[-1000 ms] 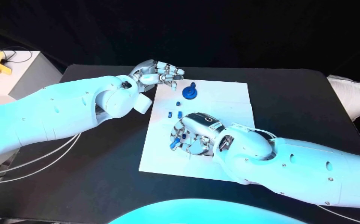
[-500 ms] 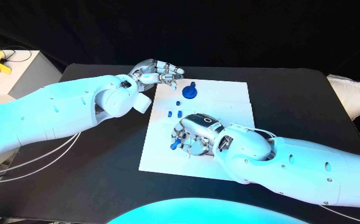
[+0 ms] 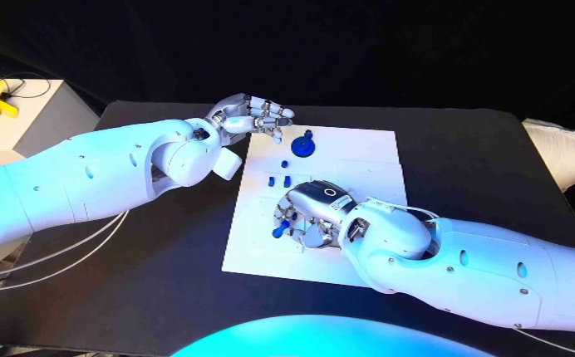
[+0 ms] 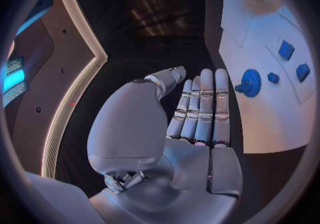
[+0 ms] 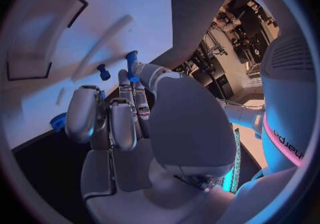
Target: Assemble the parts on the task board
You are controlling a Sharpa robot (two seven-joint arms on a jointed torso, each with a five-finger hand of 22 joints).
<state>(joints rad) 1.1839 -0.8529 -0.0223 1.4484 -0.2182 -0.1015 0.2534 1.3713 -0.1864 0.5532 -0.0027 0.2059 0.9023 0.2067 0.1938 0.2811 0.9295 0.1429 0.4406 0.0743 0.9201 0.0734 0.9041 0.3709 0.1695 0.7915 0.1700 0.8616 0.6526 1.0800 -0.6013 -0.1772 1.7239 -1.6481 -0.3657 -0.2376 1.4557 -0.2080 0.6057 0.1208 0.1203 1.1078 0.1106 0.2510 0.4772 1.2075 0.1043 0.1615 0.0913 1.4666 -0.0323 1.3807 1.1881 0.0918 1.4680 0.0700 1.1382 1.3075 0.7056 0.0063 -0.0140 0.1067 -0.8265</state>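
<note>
The right hand point(image 3: 309, 212) pinches a blue part point(image 5: 131, 62) (plain from its wrist) over the near board point(image 3: 360, 145). The left hand point(image 3: 248, 117), empty and fingers apart, hovers off the far-left corner.

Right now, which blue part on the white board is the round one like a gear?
The gear-shaped part, near the board's far edge beside the left hand. The other loose blue parts are small blocks.

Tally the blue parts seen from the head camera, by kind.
Gear: 1
Small loose pieces: 3
Piece pinched in the right hand: 1
Total: 5
</note>
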